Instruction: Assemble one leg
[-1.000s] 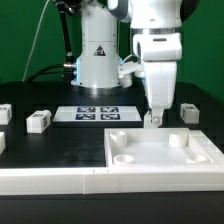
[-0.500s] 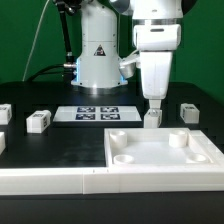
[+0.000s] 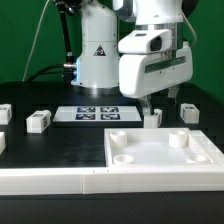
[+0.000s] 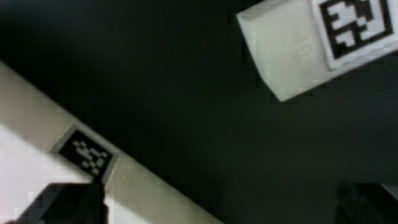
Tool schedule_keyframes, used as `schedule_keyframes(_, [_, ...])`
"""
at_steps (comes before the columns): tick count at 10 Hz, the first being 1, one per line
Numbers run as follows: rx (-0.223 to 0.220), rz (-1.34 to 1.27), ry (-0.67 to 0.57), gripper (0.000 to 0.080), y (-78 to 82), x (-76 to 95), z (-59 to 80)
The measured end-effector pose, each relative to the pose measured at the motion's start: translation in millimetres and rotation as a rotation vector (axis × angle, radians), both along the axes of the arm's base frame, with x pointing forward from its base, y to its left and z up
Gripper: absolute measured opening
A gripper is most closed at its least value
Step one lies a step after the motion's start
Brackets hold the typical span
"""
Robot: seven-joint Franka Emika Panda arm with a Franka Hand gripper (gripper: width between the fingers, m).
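Note:
A leg [image 3: 152,118], a small white block, stands on the black table right behind the back edge of the large white plate [image 3: 160,152]. My gripper [image 3: 163,100] hangs just above it and slightly toward the exterior view's right, with its broad side to the camera. In the wrist view the fingertips [image 4: 63,205] stand far apart with dark table and part of a white edge between them, so my gripper [image 4: 214,205] is open and empty. A tagged white block [image 4: 320,40] and a white edge with a tag [image 4: 86,150] show beyond the fingers.
Another leg [image 3: 190,112] stands at the exterior view's right. Three more [image 3: 38,121] [image 3: 3,114] stand at its left. The marker board [image 3: 98,113] lies in front of the robot base [image 3: 98,55]. A white ledge [image 3: 50,182] runs along the front.
My gripper has kept about the same height near the leg by the plate and the wrist has turned, showing its broad side. The leg has stayed where it was.

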State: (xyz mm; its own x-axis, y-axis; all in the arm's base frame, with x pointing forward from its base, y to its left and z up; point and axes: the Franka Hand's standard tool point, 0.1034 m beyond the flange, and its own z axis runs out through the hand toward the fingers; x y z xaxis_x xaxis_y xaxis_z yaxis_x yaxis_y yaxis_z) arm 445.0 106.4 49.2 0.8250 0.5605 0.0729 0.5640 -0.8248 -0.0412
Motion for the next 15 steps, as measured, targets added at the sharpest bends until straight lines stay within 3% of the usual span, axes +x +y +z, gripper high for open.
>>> schedule_keyframes(5, [0.049, -0.463, 0.033, 0.0648, 11.5, -0.7, 0.7])
schedule_keyframes(9, [0.07, -0.558, 0.054, 0.0648, 60.1, -21.0, 0.4])
schedule_keyframes(11, [0.073, -0.575, 0.068, 0.0648, 92.0, -34.7, 0.4])
schedule_keyframes(14, [0.061, -0.559, 0.087, 0.0648, 95.1, -36.8, -1.6])
schedule_keyframes(15, [0.037, -0.55, 0.126, 0.0648, 92.6, -40.5, -3.6])
